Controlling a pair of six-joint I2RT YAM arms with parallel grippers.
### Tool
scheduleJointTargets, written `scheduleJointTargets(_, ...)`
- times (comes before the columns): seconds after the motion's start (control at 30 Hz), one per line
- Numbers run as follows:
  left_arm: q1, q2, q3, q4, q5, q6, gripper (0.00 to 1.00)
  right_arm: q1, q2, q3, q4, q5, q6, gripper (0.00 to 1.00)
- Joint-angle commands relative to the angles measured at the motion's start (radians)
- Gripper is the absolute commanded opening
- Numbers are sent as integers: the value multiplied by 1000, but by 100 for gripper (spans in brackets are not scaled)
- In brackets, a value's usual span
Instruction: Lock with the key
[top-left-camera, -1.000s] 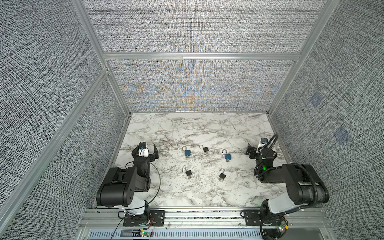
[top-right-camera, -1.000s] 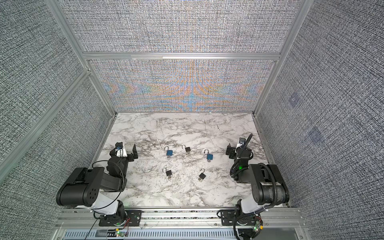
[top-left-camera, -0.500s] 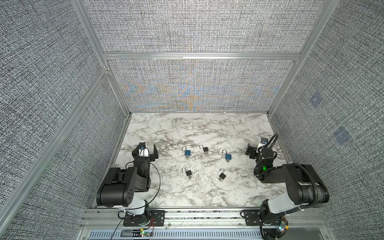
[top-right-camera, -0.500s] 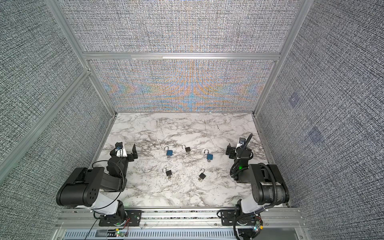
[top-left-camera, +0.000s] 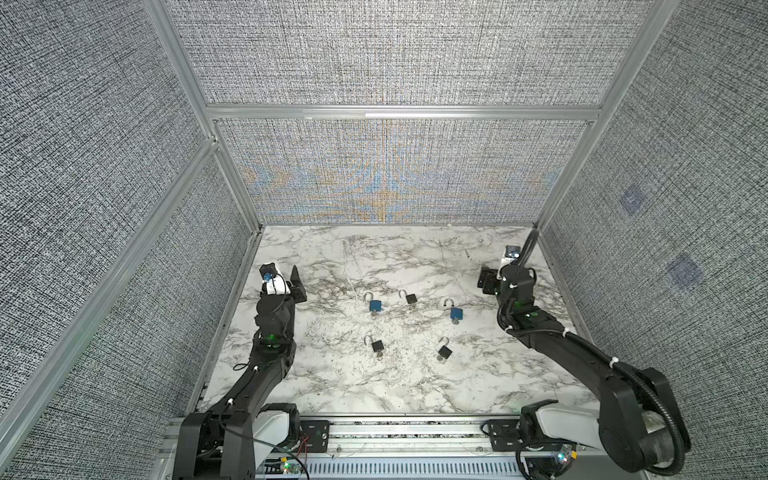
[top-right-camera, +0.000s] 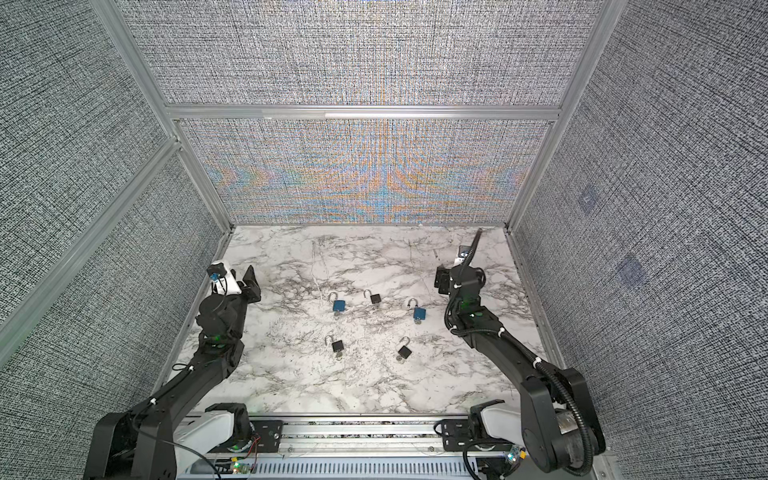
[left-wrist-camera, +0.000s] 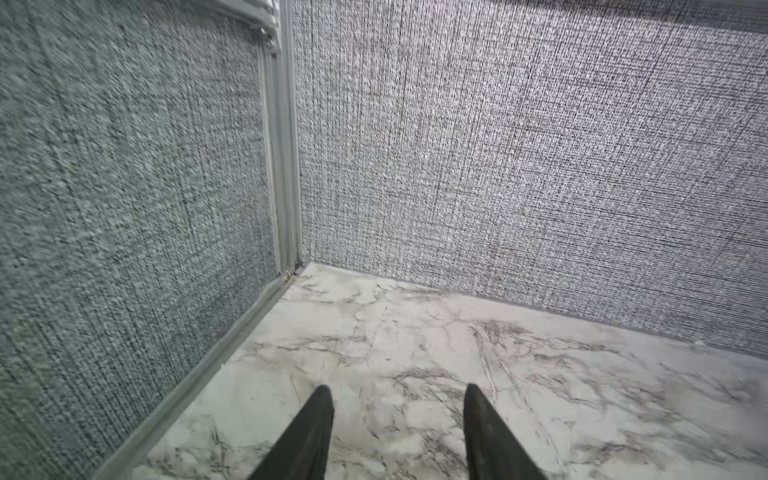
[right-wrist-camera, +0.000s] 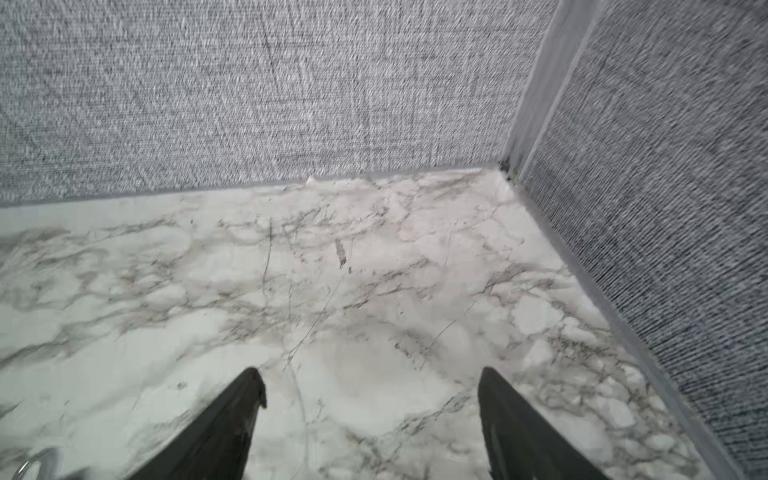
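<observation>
Found left end effector (left-wrist-camera: 397, 390) with jaws apart, gripping nothing, poised over bare counter (left-wrist-camera: 374, 324) well to the left of the middle black padlock (top-left-camera: 411, 298), taken here as reference. Found right end effector (right-wrist-camera: 370, 372) likewise apart and empty, well to the right of that reference. Judged task not yet begun: no padlock touched. Located blue padlock (top-left-camera: 376, 305) just left of reference, second blue padlock (top-left-camera: 456, 313) near its right, near-left black padlock (top-left-camera: 377, 345) and near-right black padlock (top-left-camera: 444, 352) on the robot's side of it. Noted every shackle (top-left-camera: 368, 296) swung open, and what appears a small key (top-left-camera: 456, 321) at the base of the second blue padlock; similar glints under others, too small to confirm. Foreseen faults: skidding of a light padlock across smooth marble under a one-sided push; shackle missing its hole through pressing off-axis; pinch slipping off so small a key, or dragging it out instead of turning it; knocking the blue padlock while reaching for the reference, owing to close spacing; clash of both arms on converging at the middle. Counted: five padlocks, namely two blue and three black; five open shackles; two end effectors; one counter; keys not countable with certainty.
</observation>
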Motion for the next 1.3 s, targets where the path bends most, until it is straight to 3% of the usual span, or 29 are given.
scheduleJointTargets(0.0,-39,8,64,-275,43,-111,50,67,69,63,-303,3,140,79)
scheduleJointTargets(0.13,-117,48,141,-397,99,-126,50,134,189,148,-445,-31,232,76)
scheduleJointTargets(0.37,-195,116,188,-424,137,-125,47,194,303,203,-525,-97,326,66)
scheduleJointTargets(0.87,-237,159,197,-413,157,-117,46,195,367,192,-528,-131,361,51)
scheduleJointTargets(1.27,-242,130,195,-425,143,-113,45,196,426,215,-508,-132,374,51)
